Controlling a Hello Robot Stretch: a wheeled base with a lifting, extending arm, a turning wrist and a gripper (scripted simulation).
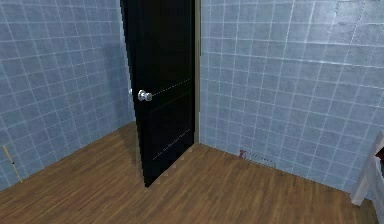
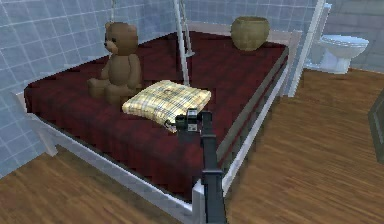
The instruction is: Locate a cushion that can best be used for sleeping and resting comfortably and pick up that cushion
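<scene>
A yellow plaid cushion (image 2: 167, 101) lies flat on a bed with a dark red checked cover (image 2: 90, 115), near the bed's front edge. The arm rises from the arm side view's bottom edge, and the gripper (image 2: 187, 122) sits at the cushion's near right corner. With the cushion and the bed right behind it, I cannot tell whether it holds anything. A brown teddy bear (image 2: 119, 62) sits upright on the bed just left of and behind the cushion.
A tan round basket (image 2: 250, 32) stands at the bed's far end, a thin white pole (image 2: 183, 45) rises behind the cushion, and a white toilet (image 2: 340, 48) is beyond. The forward view has a black door (image 1: 163, 85) with a silver knob (image 1: 146, 96), blue tiled walls and wooden floor.
</scene>
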